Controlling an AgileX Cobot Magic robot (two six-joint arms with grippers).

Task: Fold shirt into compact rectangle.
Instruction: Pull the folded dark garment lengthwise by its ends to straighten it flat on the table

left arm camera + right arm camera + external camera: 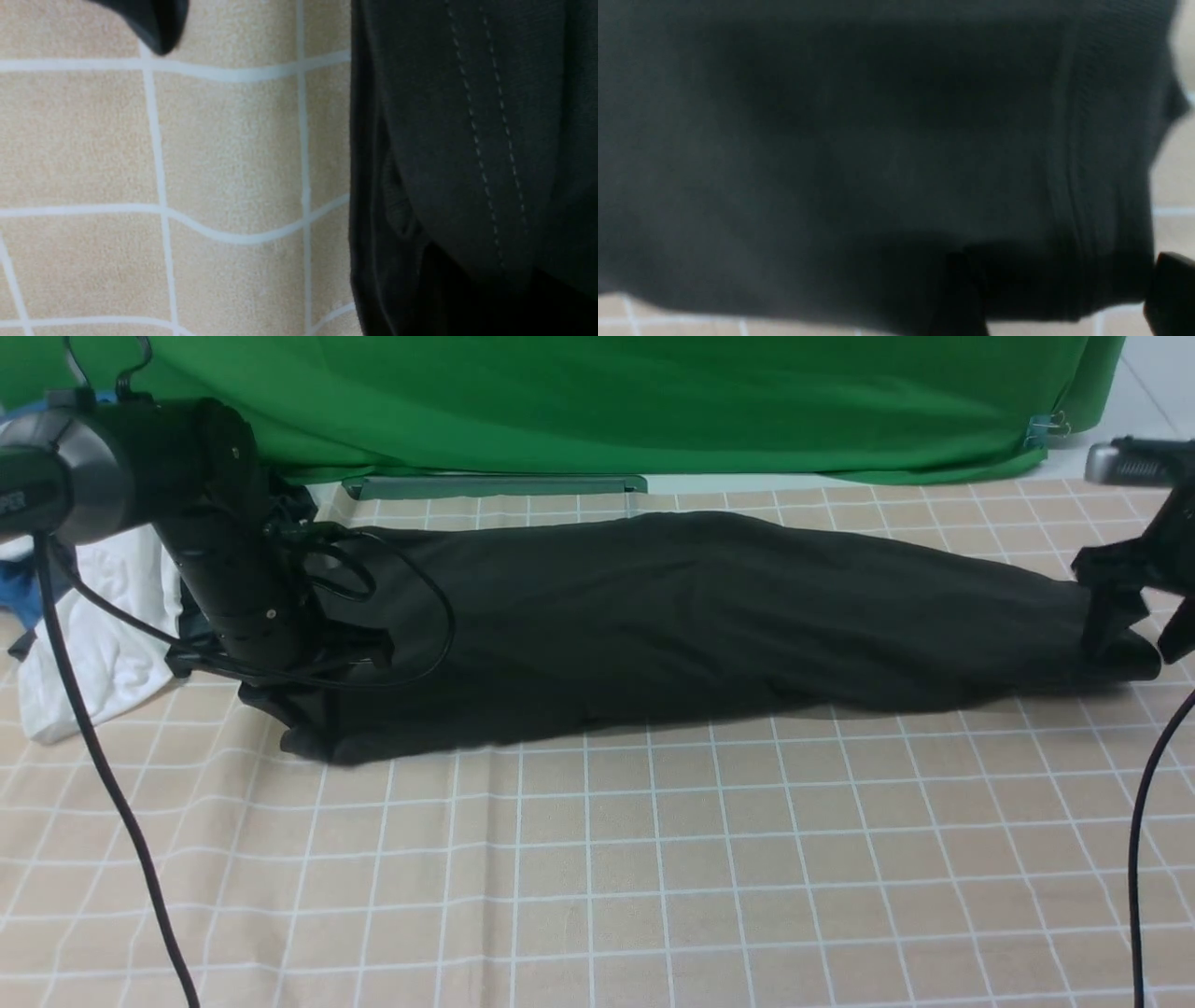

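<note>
Left gripper (156,32) and right gripper (1066,298) are posted at opposite ends of the load. Checked tablecloth (597,859) is spread over the table. On its far part the shirt (691,616) is laid as one long dark band, its long axis running left to right across the robot's front. Left gripper is clenched just beside the stitched left end, with the cloth's edge pinched. Right gripper is spread wide astride the right end, nothing grasped. The next fold is judged to run end to end, each arm nearer its own end.
</note>
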